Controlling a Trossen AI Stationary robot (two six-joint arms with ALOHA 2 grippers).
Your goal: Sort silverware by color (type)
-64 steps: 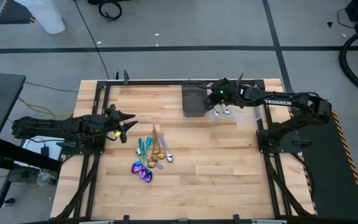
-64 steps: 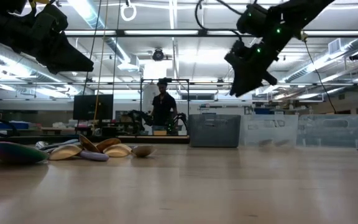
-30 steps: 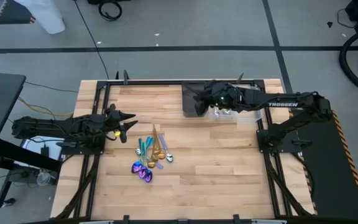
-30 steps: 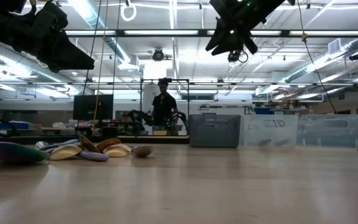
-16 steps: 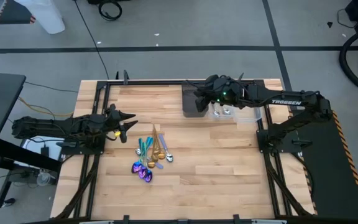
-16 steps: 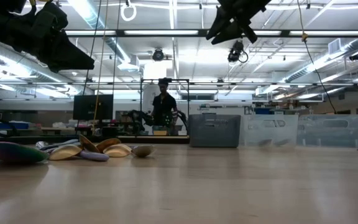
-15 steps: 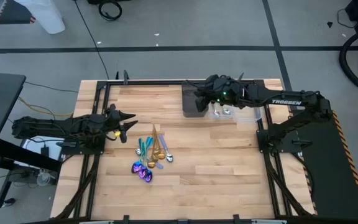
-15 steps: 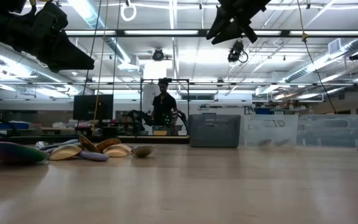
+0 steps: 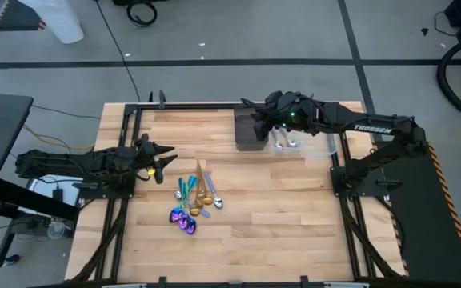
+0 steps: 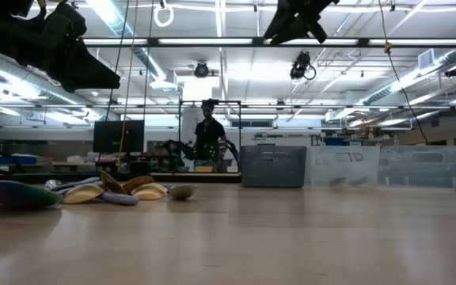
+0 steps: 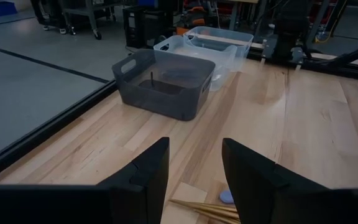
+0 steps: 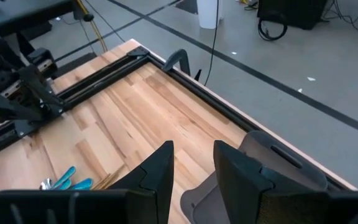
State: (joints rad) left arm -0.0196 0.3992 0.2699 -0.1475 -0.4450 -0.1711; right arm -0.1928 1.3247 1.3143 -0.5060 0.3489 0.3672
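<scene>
The tabletop [image 9: 262, 200] is bare wood over most of its right and near parts, bounded by a dark frame rail along each side. The silverware [image 9: 192, 198] lies in a loose cluster left of centre: gold, teal and purple-rainbow pieces touching or overlapping one another. At the far edge sit a dark bin [image 9: 249, 132] and, just beside it on the right, a clear bin [image 9: 314, 146] with silver pieces in it.

The left end effector [image 9: 165, 157] hovers near the left rail, just left of the cluster, its arm stretched in low from the left; its fingers [image 11: 146, 171] stand parted with nothing between them. The right end effector [image 9: 250, 111] is raised above the dark bin's right side, arm reaching in from the right, fingers [image 12: 157, 167] parted and empty.
</scene>
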